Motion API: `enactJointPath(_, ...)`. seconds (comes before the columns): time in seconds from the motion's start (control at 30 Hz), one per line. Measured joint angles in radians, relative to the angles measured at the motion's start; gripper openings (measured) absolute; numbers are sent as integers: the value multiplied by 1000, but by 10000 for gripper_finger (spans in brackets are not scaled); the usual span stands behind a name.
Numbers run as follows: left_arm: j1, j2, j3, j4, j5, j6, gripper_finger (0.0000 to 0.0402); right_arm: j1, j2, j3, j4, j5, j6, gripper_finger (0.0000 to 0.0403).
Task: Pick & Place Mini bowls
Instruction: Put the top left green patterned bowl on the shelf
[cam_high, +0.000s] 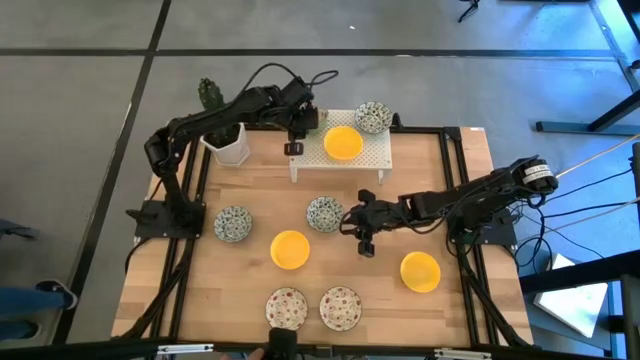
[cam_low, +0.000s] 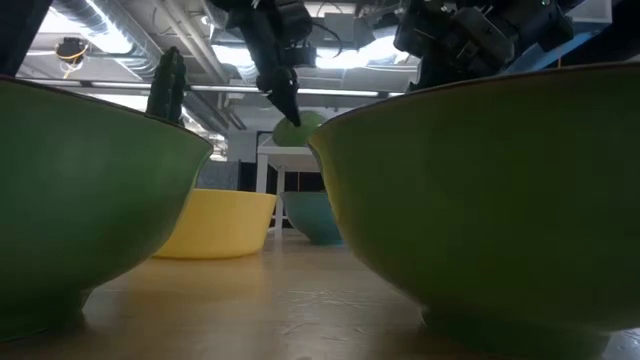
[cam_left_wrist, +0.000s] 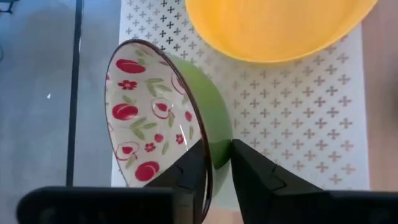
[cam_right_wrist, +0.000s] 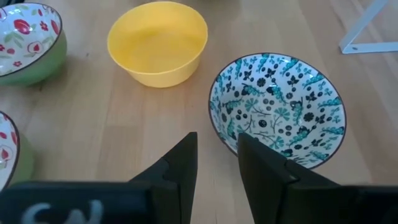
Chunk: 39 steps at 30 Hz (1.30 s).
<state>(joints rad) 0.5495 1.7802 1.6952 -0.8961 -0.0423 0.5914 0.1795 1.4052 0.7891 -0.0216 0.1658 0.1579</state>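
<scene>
My left gripper (cam_high: 293, 138) reaches over the left end of the white perforated stand (cam_high: 375, 160) at the table's far side. It is shut on a mini bowl (cam_left_wrist: 152, 112), white inside with red fruit and green outside, tipped on edge. A yellow mini bowl (cam_high: 343, 142) and a grey-green patterned one (cam_high: 373, 117) sit on the stand. My right gripper (cam_right_wrist: 217, 142) hovers open over the mid-table, just beside a teal-patterned mini bowl (cam_right_wrist: 277, 109) that rests on the wood, with nothing between its fingers. My left gripper has the red-patterned bowl by its rim (cam_left_wrist: 208, 158), one finger inside the bowl and one against the green outer wall (cam_left_wrist: 222, 140). The fingers slant down from the table's left. The bowl is tipped steeply, its opening sideways; whether it touches the stand I cannot tell.
A white pot with a cactus (cam_high: 228, 140) stands left of the stand. On the wood lie another grey-green bowl (cam_high: 233, 223), two yellow bowls (cam_high: 290, 249) (cam_high: 420, 271) and two red-speckled bowls (cam_high: 286, 307) (cam_high: 340, 307) near the front edge.
</scene>
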Motion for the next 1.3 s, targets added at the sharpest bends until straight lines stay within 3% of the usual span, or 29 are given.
enactJointPath(0.37, -16, 0, -37, -21, -71, 36, 112, 0, 0, 0, -9, 0, 18, 115)
enactJointPath(0.7, -92, 0, -37, -13, -275, 98, 114, 0, 0, 0, -9, 0, 18, 115)
enactJointPath(1.07, -109, 0, -37, -8, -266, 15, 114, 1, 0, 0, -66, 80, 20, 115)
enactJointPath(1.3, -150, 12, -38, -30, -403, 40, 114, 1, 0, 0, -67, 80, 22, 115)
